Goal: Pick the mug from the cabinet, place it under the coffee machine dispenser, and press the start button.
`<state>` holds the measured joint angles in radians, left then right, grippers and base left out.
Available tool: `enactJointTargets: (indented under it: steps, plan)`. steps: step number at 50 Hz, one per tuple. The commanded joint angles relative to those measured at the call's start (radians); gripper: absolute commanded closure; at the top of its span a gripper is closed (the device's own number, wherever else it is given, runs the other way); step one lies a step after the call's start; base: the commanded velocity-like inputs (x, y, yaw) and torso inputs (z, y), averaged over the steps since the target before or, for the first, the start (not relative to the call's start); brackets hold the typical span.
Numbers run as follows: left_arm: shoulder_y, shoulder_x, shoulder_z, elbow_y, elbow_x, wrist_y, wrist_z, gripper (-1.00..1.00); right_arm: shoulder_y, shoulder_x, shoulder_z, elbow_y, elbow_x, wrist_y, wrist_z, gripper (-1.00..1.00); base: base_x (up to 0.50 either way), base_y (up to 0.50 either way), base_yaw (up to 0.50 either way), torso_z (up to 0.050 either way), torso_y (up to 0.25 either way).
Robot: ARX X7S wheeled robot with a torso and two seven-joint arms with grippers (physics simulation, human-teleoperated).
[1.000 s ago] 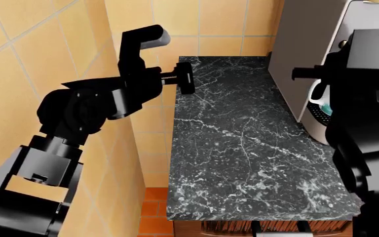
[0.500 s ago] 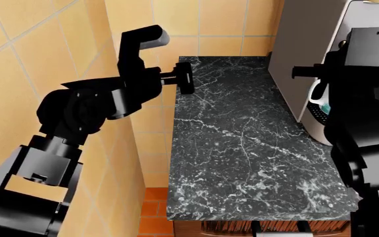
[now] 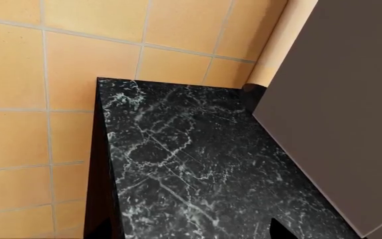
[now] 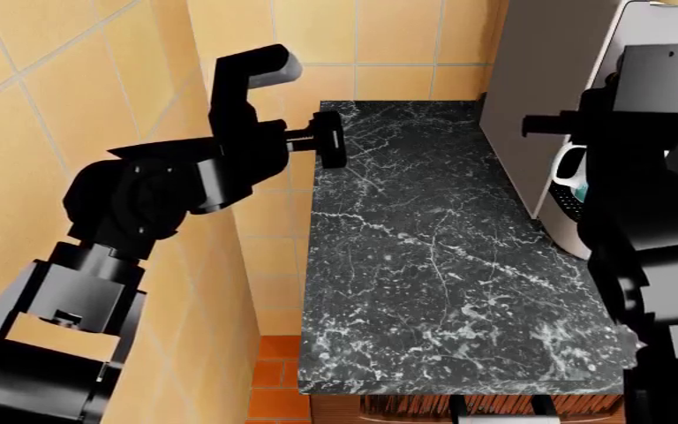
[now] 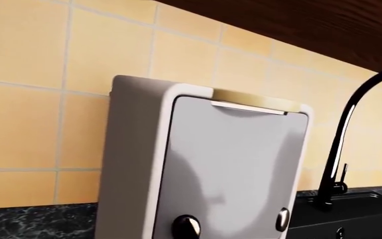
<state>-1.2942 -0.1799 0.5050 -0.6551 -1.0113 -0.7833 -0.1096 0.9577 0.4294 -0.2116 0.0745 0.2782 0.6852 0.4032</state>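
On the left wrist view you have the marble counter (image 3: 191, 164), the tiled wall (image 3: 58, 59) and the grey side of the machine (image 3: 337, 114). No mug shows here, so it gives you no help judging that; the dark tips of this arm's two fingers show at the bottom edge, apart.

From the head view, the mug (image 4: 570, 175) peeks out between the machine (image 4: 539, 97) and your right arm (image 4: 651, 221): a sliver of glossy white wall with a patch of teal beside it and black perforated tray below. It seems to sit at the machine's base under the overhang, but the arm hides most of it, so you cannot confirm it is centred. The left gripper (image 4: 329, 140) hangs over the counter's far left corner, carrying nothing; its fingers are apart. The right gripper's fingers are hidden behind its own arm, so their state is unknown.

Up close on the right wrist view, you face the machine's pale front panel (image 5: 234, 169) with two round buttons (image 5: 186, 226) low down; a black faucet (image 5: 350, 129) stands beyond. The risk: with two similar buttons, you could press the wrong one, and pushing forward blind, the arm may clip the mug and knock it off the tray.
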Motion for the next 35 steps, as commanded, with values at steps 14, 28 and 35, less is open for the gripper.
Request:
enactJointTargets:
  steps: [14,28,35]
  plan:
    - [-0.001,-0.003,0.001,0.009,-0.012,-0.004,-0.007,-1.00,0.018,-0.004,-0.007,0.060,-0.003,-0.017,-0.007,1.00,0.00,0.00,0.00,0.000,0.000]
    - [-0.002,-0.006,0.002,0.011,-0.018,-0.005,-0.008,-1.00,0.025,-0.015,-0.003,0.107,0.011,-0.018,-0.020,1.00,0.00,0.00,0.00,0.000,0.000]
    - [-0.002,-0.008,0.002,0.011,-0.021,-0.005,-0.009,-1.00,0.032,-0.022,0.007,0.130,0.018,-0.022,-0.017,1.00,0.00,0.00,0.00,0.000,0.000]
